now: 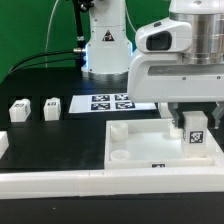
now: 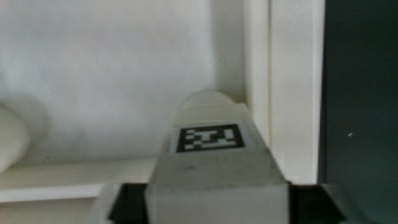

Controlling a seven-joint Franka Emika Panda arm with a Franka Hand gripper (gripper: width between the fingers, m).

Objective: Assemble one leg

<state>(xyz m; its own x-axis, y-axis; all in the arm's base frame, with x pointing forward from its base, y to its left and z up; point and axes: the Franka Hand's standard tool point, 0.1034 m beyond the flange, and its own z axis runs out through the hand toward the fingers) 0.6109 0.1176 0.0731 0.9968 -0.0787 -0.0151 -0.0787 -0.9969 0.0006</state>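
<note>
My gripper (image 1: 196, 122) is shut on one leg (image 1: 197, 136), a small white post with a black-and-white marker on its face. It holds the leg upright over the right end of the large white tray-like piece (image 1: 150, 140), near its front right corner. In the wrist view the leg (image 2: 214, 150) sits between the two black fingers (image 2: 128, 200) of the gripper (image 2: 214, 208), close to the tray's raised rim (image 2: 285, 80). I cannot tell whether the leg touches the tray. Two more legs (image 1: 18, 110) (image 1: 51, 107) lie at the exterior view's left.
The marker board (image 1: 112, 102) lies behind the tray. Another white part (image 1: 3, 145) shows at the exterior view's left edge. A long white rail (image 1: 60, 185) runs along the front. A round corner socket (image 2: 9, 135) shows in the wrist view. The robot base (image 1: 105, 50) stands at the back.
</note>
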